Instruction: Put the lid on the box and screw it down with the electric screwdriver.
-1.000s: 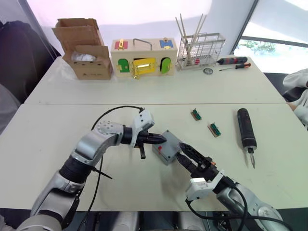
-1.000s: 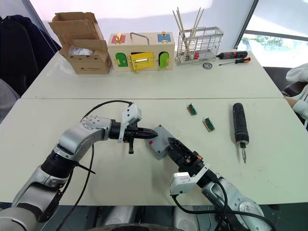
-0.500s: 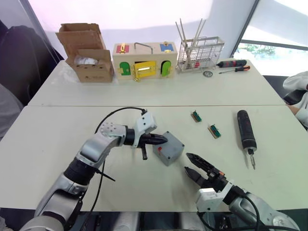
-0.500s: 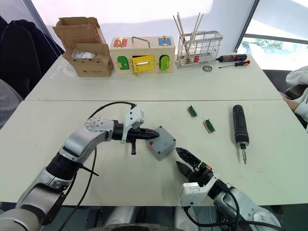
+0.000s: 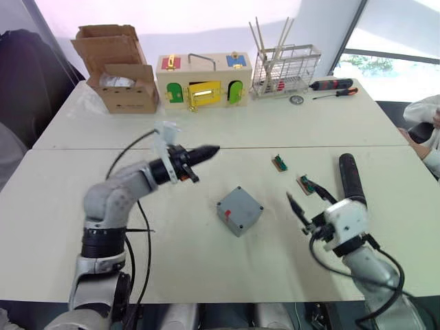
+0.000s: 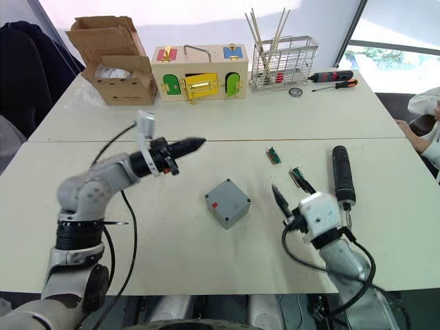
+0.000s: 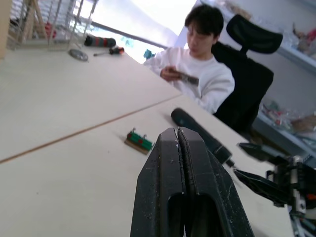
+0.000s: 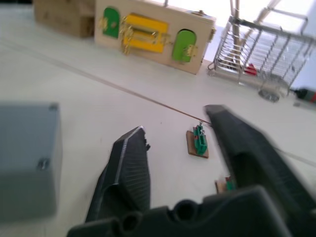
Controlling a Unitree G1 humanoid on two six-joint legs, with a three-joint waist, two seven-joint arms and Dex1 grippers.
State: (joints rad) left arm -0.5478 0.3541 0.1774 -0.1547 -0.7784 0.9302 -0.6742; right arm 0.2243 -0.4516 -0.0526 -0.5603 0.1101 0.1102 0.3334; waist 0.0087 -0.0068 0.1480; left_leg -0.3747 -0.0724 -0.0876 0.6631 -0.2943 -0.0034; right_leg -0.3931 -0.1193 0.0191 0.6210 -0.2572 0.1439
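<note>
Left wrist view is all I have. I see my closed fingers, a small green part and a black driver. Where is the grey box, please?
Observer: The box sits on the table between the two arms, nearer the robot than your left gripper. Nothing touches it.
Operator: Is the lid on it?
Observer: Its top is a closed, flat grey face, so the lid seems to be on already.
Operator: Which side carries the red mark?
Observer: The side turned toward the robot, in the head views.

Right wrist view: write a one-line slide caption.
Open right gripper above the table, grey box beside it, small green part ahead.
</note>
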